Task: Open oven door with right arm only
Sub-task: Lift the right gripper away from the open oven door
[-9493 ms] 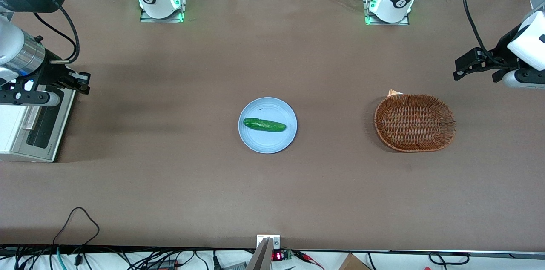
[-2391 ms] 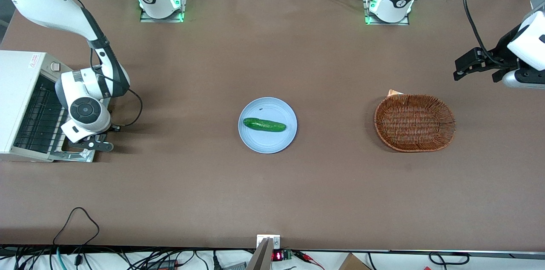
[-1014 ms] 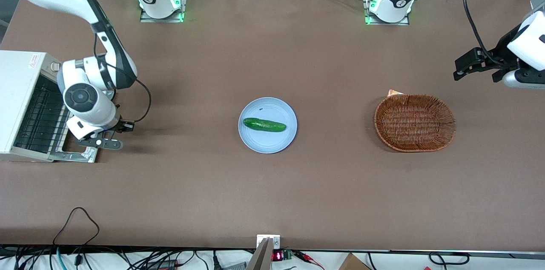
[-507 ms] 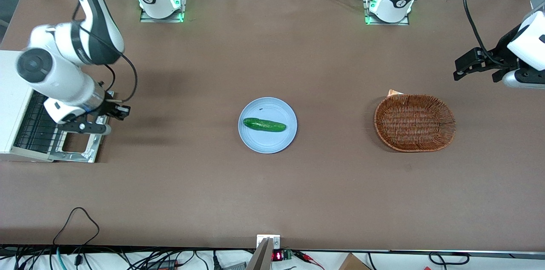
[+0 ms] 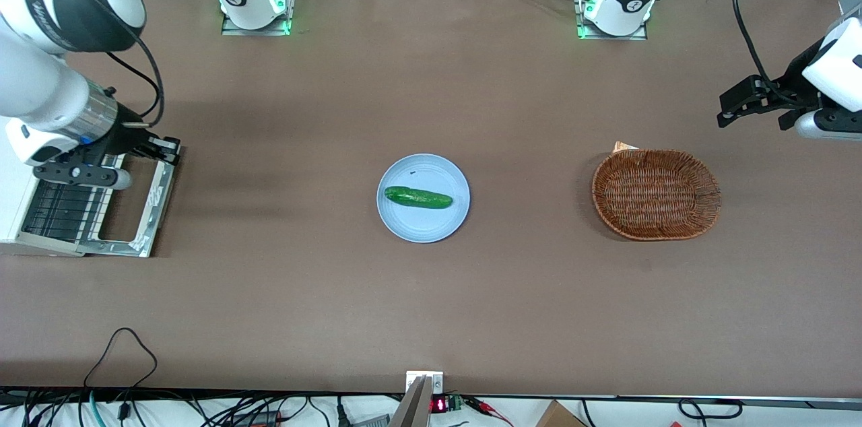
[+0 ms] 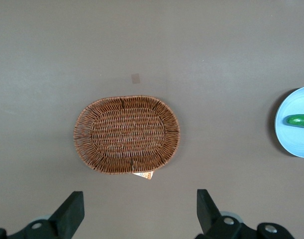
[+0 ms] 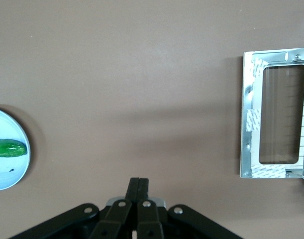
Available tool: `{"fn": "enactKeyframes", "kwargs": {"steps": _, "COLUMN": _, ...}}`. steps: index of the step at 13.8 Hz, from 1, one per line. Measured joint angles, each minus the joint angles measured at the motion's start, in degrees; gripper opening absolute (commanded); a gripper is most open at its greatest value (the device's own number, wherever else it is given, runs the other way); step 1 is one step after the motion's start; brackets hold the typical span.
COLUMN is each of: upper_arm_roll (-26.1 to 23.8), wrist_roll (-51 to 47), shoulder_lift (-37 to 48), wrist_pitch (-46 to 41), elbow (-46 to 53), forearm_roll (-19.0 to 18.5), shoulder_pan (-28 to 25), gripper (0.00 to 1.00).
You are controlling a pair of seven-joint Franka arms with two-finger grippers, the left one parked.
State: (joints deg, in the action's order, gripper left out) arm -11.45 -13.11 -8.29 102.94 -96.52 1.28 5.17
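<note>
Brown worktop (image 5: 431, 306) lies bare along the edge nearest the front camera. Farther in, a blue plate (image 5: 423, 228) carrying a cucumber (image 5: 417, 197) is seen at mid-table, with a wicker basket (image 5: 656, 194) toward the parked arm's end. Toward the working arm's end, the oven door (image 5: 138, 201) is laid flat open on the worktop in front of the oven (image 5: 13, 164), its wire rack exposed. The right arm (image 5: 47, 97) is held above the oven, and the end effector (image 7: 139, 191) is raised above the door's handle edge, fingers pressed together, nothing gripped. Wide bare surface separates door from plate.
</note>
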Motion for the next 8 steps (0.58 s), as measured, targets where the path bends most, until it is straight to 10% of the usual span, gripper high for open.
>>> {"fn": "enactKeyframes", "kwargs": {"steps": 8, "upper_arm_roll": 1.0, "wrist_roll": 0.0, "shoulder_lift": -0.3, "wrist_pitch": -10.1, "elbow": 7.7, "forearm_roll": 0.1, "shoulder_pan": 0.0, "gripper": 0.07}}
